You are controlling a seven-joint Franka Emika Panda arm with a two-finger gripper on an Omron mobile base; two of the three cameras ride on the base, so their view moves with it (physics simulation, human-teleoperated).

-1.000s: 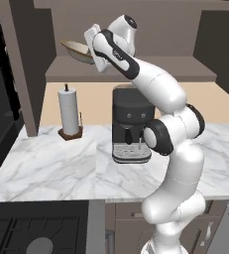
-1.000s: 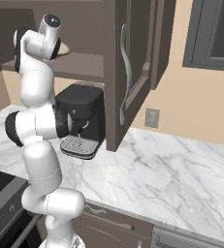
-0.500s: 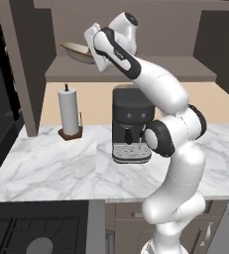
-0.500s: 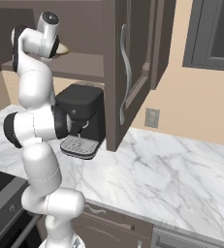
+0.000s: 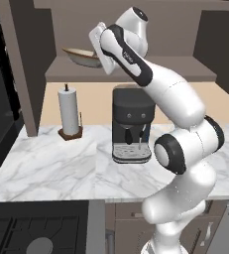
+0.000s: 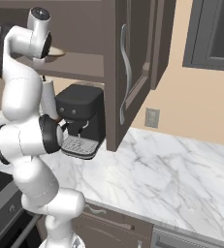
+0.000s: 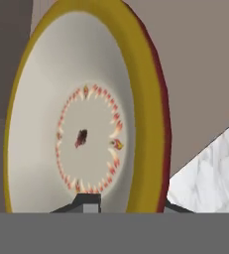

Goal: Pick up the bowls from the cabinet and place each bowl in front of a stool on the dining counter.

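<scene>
A cream bowl (image 5: 81, 56) with a gold rim is at the left end of the dark brown cabinet shelf (image 5: 150, 68). It also shows as a sliver (image 6: 56, 51) behind the arm in the right base view. In the hand view the bowl (image 7: 81, 114) looms close, with a ring of small red marks inside. My gripper (image 7: 133, 206) is raised to the shelf at the bowl's right edge, and its fingertips (image 7: 86, 201) are shut on the gold rim. From the left base view the hand hides the fingers. The dining counter is out of view.
Under the shelf a black coffee machine (image 5: 131, 124) and a paper towel roll (image 5: 69, 111) stand on the marble kitchen counter (image 5: 51, 168). The open cabinet door (image 6: 128, 72) juts out to the right of the arm. A stove (image 5: 31, 238) lies at lower left.
The gripper has closed slightly on the bowl's rim. The arm has clearly shifted, and the bowl slightly.
</scene>
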